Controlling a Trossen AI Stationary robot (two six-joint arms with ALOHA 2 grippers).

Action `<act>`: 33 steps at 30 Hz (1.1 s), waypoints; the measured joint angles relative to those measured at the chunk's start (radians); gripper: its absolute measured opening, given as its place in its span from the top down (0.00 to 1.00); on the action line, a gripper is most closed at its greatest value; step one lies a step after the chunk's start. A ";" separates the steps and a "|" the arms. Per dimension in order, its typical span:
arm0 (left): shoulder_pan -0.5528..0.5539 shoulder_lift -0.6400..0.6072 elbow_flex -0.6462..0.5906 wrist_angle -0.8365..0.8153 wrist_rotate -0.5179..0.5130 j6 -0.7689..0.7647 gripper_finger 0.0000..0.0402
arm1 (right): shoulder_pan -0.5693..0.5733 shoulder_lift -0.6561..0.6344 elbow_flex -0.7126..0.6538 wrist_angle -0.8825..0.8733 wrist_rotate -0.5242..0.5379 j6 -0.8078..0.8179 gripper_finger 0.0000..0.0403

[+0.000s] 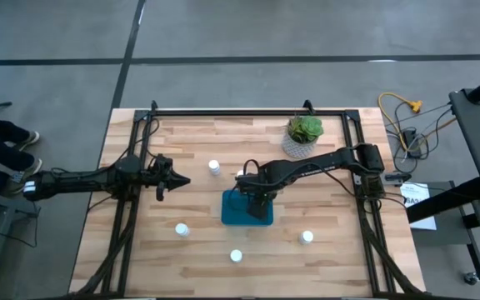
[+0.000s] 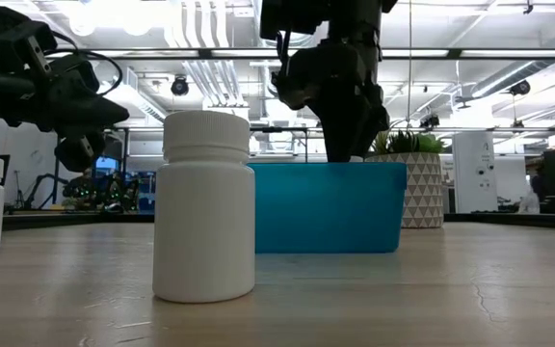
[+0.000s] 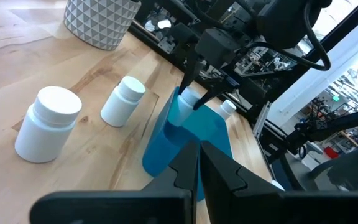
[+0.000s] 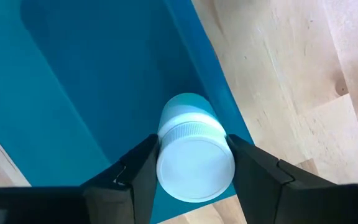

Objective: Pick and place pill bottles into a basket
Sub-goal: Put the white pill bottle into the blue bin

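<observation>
Grey concrete floor (image 1: 240, 33) with dark seam lines around the wooden table (image 1: 198, 267). Yellow cable (image 1: 400, 107) and papers (image 1: 419, 204) lie on the floor beside it. Ceiling pipes (image 2: 196, 67) and bright lamps overhead; a white cabinet (image 2: 472, 172) stands at the back.

You are working in a robotics lab or workshop: exposed ceiling ducts (image 2: 200, 72), concrete floor (image 1: 248, 33), equipment racks (image 2: 114, 188), loose cables (image 1: 402, 117) off the table's (image 1: 198, 267) right edge.

Left arm stretched level from left side, left claw (image 1: 176, 179) shut, fingers pressed together, hovering above counter. Right arm reaching in from right, elbow bent, right claw (image 4: 194, 163) pointing down, fingers (image 4: 143, 167) clamped either side of pill bottle (image 4: 194, 155).
</observation>
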 joint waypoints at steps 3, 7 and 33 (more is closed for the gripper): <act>0.000 0.000 0.000 0.000 0.000 0.000 1.00 | 0.000 0.000 -0.001 -0.001 0.000 -0.007 0.58; 0.000 0.000 0.000 0.000 0.000 0.000 1.00 | 0.001 0.000 -0.005 -0.003 0.000 -0.017 0.56; 0.000 0.000 0.000 0.000 0.001 -0.009 1.00 | -0.007 -0.066 0.014 -0.022 0.004 0.080 0.42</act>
